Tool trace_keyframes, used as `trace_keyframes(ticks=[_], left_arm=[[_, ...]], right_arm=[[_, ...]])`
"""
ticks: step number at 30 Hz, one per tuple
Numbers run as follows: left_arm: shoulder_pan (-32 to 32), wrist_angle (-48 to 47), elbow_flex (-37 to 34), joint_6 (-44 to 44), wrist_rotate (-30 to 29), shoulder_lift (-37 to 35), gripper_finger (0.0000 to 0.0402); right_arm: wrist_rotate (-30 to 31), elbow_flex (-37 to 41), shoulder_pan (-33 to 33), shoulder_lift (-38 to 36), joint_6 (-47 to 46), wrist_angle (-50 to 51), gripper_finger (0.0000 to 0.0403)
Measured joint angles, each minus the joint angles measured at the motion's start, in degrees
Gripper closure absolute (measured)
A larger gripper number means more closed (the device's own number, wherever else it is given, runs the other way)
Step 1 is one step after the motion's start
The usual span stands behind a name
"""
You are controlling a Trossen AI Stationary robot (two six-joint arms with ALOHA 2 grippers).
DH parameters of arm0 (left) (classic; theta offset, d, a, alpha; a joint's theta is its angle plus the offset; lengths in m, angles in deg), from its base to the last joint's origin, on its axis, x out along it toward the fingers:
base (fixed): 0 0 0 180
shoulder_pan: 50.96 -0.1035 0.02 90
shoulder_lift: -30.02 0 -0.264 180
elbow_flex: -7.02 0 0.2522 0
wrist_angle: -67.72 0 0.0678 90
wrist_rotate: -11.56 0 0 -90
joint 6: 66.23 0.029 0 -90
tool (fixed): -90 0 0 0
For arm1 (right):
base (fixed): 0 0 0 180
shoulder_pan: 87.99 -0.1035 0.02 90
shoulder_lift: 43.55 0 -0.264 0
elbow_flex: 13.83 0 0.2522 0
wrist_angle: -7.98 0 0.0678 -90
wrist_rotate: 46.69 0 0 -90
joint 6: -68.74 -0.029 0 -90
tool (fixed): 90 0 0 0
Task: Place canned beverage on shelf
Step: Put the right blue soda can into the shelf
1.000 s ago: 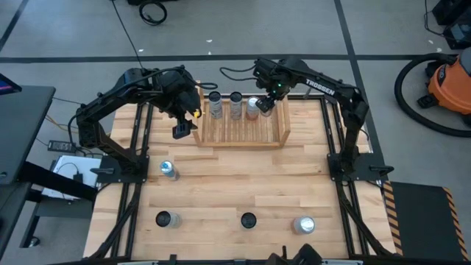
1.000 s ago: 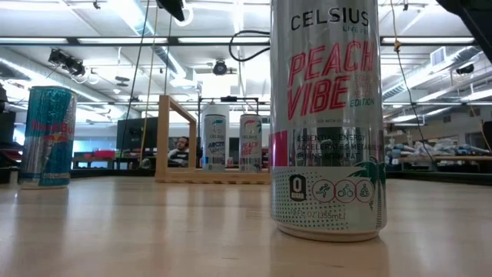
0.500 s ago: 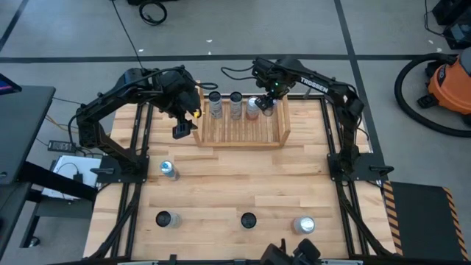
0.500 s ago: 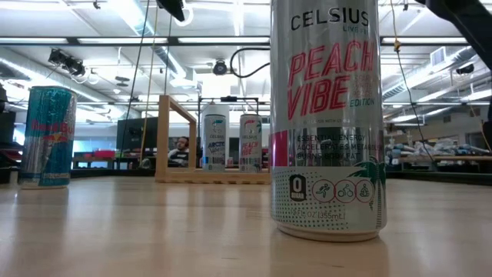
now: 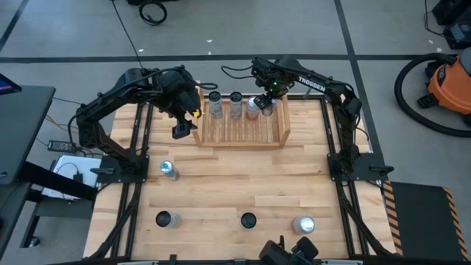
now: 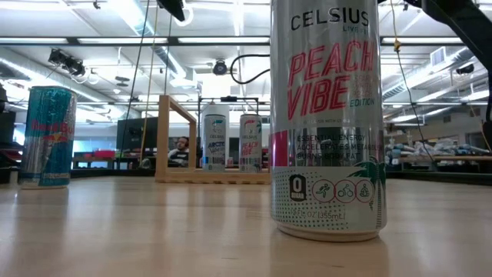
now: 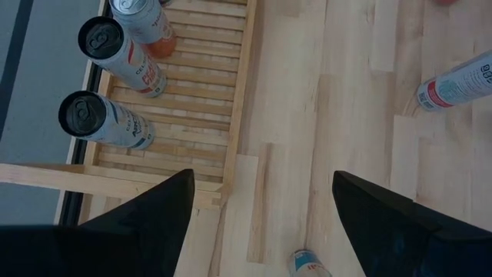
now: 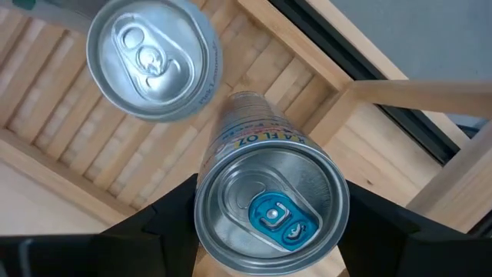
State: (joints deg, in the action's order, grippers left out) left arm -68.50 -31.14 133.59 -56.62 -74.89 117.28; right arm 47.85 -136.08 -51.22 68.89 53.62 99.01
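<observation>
The shelf [image 5: 240, 126], a light wooden rack, stands at the far middle of the table. Three cans [image 5: 215, 104] [image 5: 235, 102] stand upright on its slats. My right gripper [image 5: 260, 103] is above the shelf's far side, just right of them, shut on a silver can with a blue tab [image 8: 269, 206]. Whether that can's base touches the slats [image 8: 254, 92] I cannot tell. My left gripper [image 5: 181, 126] hovers open by the shelf's left end, fingers [image 7: 154, 223] wide apart with nothing between them. My right gripper pinches the can's side wall just under the top rim [image 8: 206, 223] between its two fingers [image 8: 165, 227], one on each side. The fingers come from above, pointing down. The can hangs about upright below them, top up, over the shelf's slats.
Several more cans stand on the near half of the table: one at the left [image 5: 168, 170] and three along the front edge [image 5: 163, 219] [image 5: 248, 219] [image 5: 304, 224]. The front one fills the low view [image 6: 327, 115]. The arms' frames run along both table sides.
My right gripper has sunk a little toward the shelf with the can, drifting slightly toward the table's left, and stays shut on it. The can stays upright.
</observation>
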Motion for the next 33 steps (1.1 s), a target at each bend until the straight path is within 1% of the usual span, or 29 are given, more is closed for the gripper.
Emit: trace_keyframes(ticks=[11, 18, 22, 33], left_arm=[[0.0, 0.0, 0.0, 0.0, 0.0, 0.0, 0.009], [0.02, 0.0, 0.0, 0.0, 0.0, 0.0, 0.009], [0.02, -0.02, 0.0, 0.0, 0.0, 0.0, 0.009], [0.0, -0.02, 0.0, 0.0, 0.0, 0.0, 0.009]], right_arm=[[-0.05, 0.28, -0.67, 0.0, -3.03, -0.24, 0.0153], [0.41, 4.03, -0.81, -0.01, -4.65, -1.1, 0.0153], [3.14, 5.11, -0.87, -0.02, -4.68, -1.83, 0.0153], [1.76, 5.18, -0.4, -0.02, -5.84, -3.82, 0.0153]])
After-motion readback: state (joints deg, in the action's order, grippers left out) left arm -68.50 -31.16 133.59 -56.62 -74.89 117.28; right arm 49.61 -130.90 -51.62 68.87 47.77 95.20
